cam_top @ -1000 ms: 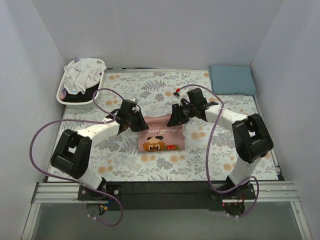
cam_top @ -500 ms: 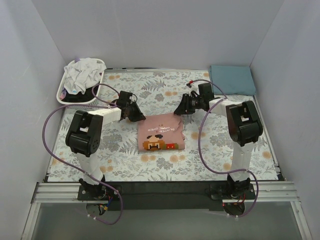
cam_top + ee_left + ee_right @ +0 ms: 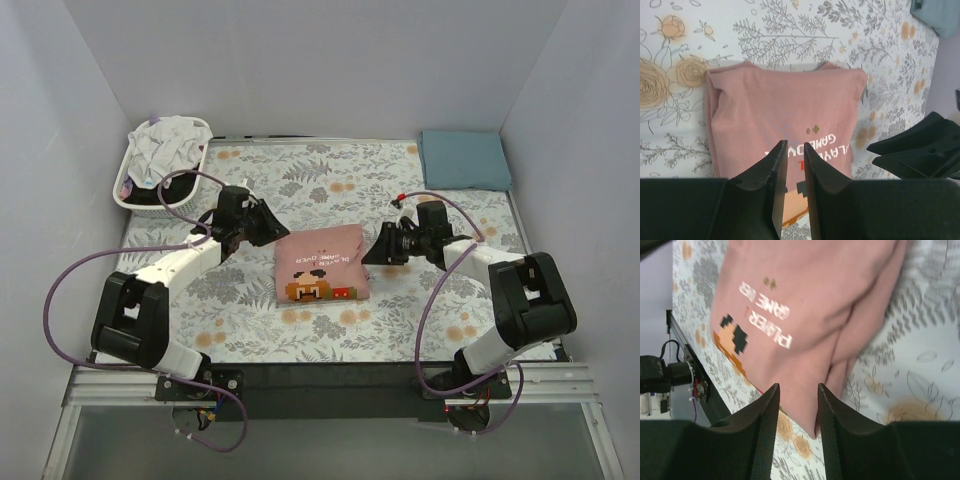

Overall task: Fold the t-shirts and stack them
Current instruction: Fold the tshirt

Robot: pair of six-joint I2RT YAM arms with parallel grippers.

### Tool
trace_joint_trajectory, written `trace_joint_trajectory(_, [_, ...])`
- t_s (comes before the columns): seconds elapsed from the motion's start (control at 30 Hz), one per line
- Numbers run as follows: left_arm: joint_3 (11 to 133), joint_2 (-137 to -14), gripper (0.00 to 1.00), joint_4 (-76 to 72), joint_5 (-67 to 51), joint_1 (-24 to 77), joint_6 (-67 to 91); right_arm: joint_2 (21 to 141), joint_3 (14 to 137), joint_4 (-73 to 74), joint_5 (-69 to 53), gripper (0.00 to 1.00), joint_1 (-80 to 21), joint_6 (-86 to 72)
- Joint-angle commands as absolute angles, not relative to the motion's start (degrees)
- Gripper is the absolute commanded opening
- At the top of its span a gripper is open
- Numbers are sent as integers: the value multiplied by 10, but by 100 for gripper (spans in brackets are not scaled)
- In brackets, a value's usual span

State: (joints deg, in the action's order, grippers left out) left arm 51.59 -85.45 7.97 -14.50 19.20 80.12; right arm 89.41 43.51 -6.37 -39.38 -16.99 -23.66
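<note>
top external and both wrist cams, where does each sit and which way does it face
top external: above and behind the arm bases, looking down on the grey-and-orange floral cloth; both arms, left claw and right claw show
left wrist: on the left arm, looking past its own claw tips at the folded dusty-pink t-shirt with a pixel cartoon print; right claw at the right edge
right wrist: on the right arm, looking between its own claw tips at that shirt
shared: all three show the pink shirt
</note>
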Motion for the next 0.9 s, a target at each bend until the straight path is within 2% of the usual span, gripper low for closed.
trace_joint_trajectory(0.0, [483, -819, 19, 82, -152, 201, 786, 870, 392, -71, -395, 43, -171, -235])
trace_joint_trajectory(0.2, [489, -829, 22, 81, -159, 216, 780, 867, 348, -87, -408, 44, -174, -234])
trace_joint_trajectory(0.43, [589, -935, 22, 80, -150, 288, 764, 890, 333, -119, -419, 43, -178, -243])
trace_joint_trajectory(0.6, [655, -1004, 22, 80, -145, 316, 763, 902, 330, -132, -436, 38, -180, -243])
trace_joint_trajectory(0.7, [685, -1042, 22, 80, -142, 330, 760, 904, 328, -134, -442, 33, -181, -243])
trace_joint_trajectory(0.87, [709, -1085, 21, 81, -135, 344, 758, 904, 325, -135, -456, 15, -181, -243])
